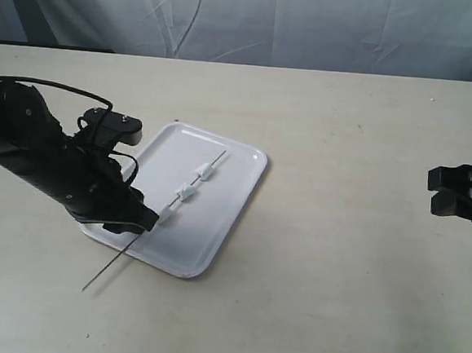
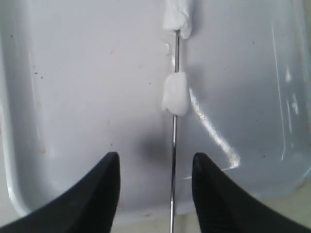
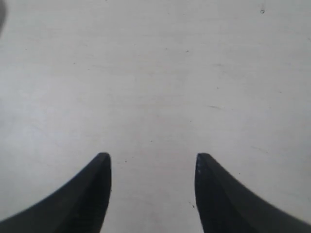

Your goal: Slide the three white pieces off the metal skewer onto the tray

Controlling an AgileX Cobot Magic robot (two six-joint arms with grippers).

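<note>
Skewer (image 2: 174, 145) between parted tips of left tool (image 2: 154, 155)

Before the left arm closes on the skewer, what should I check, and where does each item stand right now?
1. Left gripper open: ok, its fingers are apart and touch nothing.
2. Metal skewer inside the gap: ok, though it runs nearer one finger than the other.
3. Three white pieces threaded on the skewer: ok, all three sit on the rod above the tray.
4. Grasp spot free of pieces: ok, the nearest piece lies ahead of the fingertips.
5. Skewer lying fully within the tray: not ok, its near end sticks out past the rim over the table.
6. Right gripper placed to help: not ok, it is open over bare table, far from the tray.
</note>
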